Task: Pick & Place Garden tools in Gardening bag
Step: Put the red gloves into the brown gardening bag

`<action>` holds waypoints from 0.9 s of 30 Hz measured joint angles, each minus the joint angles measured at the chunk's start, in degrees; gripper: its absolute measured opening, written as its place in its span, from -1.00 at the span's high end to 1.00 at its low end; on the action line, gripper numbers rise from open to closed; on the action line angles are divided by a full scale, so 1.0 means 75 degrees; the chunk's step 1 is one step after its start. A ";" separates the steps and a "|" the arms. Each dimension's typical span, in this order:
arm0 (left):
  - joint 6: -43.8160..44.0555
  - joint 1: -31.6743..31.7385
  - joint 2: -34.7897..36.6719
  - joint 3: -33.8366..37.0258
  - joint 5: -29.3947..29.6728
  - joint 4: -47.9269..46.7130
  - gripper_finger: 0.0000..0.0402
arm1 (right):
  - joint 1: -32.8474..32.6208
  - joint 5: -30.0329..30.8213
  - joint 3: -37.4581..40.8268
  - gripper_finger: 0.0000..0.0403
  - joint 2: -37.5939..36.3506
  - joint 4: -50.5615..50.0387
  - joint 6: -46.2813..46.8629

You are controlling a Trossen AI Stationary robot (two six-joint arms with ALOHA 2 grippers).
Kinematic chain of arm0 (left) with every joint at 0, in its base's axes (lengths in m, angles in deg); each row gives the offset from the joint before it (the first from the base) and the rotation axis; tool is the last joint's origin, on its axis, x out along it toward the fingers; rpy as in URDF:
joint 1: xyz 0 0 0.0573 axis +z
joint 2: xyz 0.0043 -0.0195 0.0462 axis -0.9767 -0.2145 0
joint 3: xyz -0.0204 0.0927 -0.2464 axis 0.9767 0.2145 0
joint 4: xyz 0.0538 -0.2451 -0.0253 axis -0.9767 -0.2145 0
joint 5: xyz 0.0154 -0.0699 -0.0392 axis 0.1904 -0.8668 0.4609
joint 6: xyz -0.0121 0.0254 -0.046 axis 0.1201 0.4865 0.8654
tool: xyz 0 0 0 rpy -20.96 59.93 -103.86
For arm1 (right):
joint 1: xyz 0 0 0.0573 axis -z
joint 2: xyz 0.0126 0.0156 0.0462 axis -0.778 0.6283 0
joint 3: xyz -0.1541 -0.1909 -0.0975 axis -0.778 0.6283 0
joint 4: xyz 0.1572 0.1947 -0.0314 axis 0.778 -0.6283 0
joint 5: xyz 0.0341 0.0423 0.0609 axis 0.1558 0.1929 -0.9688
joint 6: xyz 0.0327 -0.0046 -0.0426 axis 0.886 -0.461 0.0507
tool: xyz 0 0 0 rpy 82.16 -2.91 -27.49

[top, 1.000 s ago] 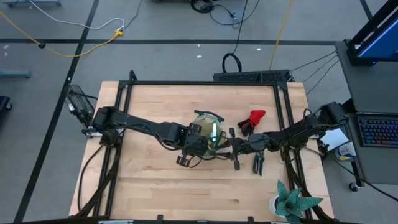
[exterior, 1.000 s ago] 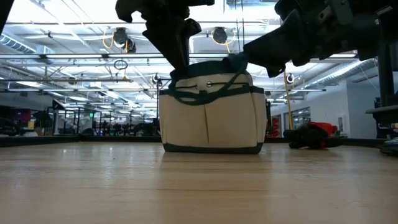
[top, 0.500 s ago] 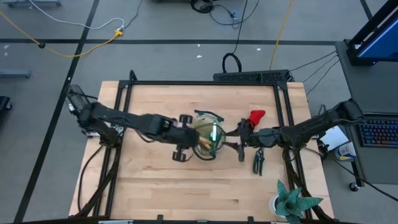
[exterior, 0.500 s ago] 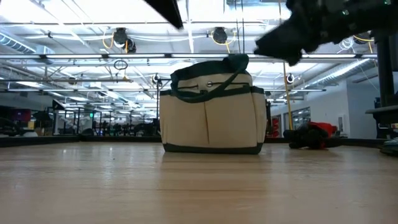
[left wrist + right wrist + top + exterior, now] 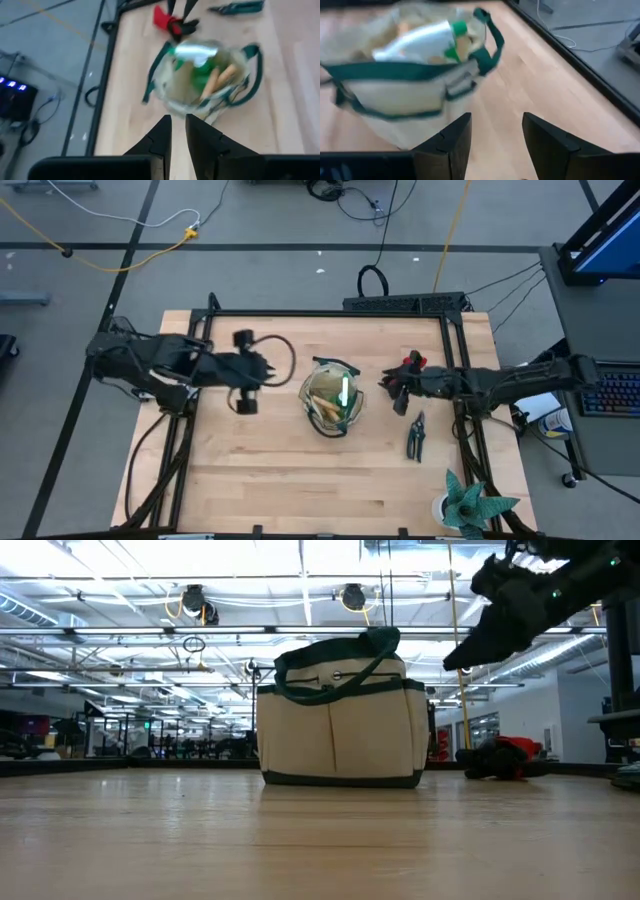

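Gardening bag (image 5: 333, 402) stood near table (image 5: 300, 480) centre, taken as landmark. Bag mouth was left uncovered from above; inside, room was taken by spray bottle (image 5: 343, 392) and wooden handles (image 5: 323, 404). Bare wood was seen in front of bag and behind it. Left of bag, path was partly barred by left gripper (image 5: 243, 372), well apart from bag. Right of bag, approach was crowded by right gripper (image 5: 392, 389), red glove (image 5: 412, 362) and pruning shears (image 5: 414, 436). Potted plant (image 5: 470, 502) stood at front-right corner, far from bag.

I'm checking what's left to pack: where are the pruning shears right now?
In the high view, the pruning shears lie on the table's right side, right of the gardening bag, below the red glove.
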 joint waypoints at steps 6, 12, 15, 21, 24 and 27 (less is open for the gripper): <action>0.0615 0.0006 0.0672 0.0517 0.0920 -0.0649 0.70 | 0.1032 -0.0590 -0.0009 0.15 -0.0006 -0.1351 -0.1035; 0.0848 0.0294 0.1867 0.2694 0.1310 0.0354 0.70 | 0.1812 -0.0596 -0.0006 0.15 -0.0041 -0.2513 -0.1542; 0.0866 0.0550 0.2515 0.3792 0.1439 0.1198 0.70 | 0.1901 -0.0602 -0.0006 0.15 -0.0149 -0.2699 -0.2135; 0.0722 0.1317 0.3684 0.5758 0.1440 0.3184 0.70 | 0.1904 -0.0866 -0.0009 0.15 -0.0296 -0.2911 -0.3414; 0.0674 0.1611 0.4025 0.6457 0.1135 0.3952 0.70 | 0.1904 -0.1217 -0.0003 0.15 -0.0245 -0.3408 -0.3507; 0.0675 0.1829 0.4133 0.6778 0.0757 0.4264 0.70 | 0.1978 -0.1394 0.0009 0.15 -0.0127 -0.3368 -0.3534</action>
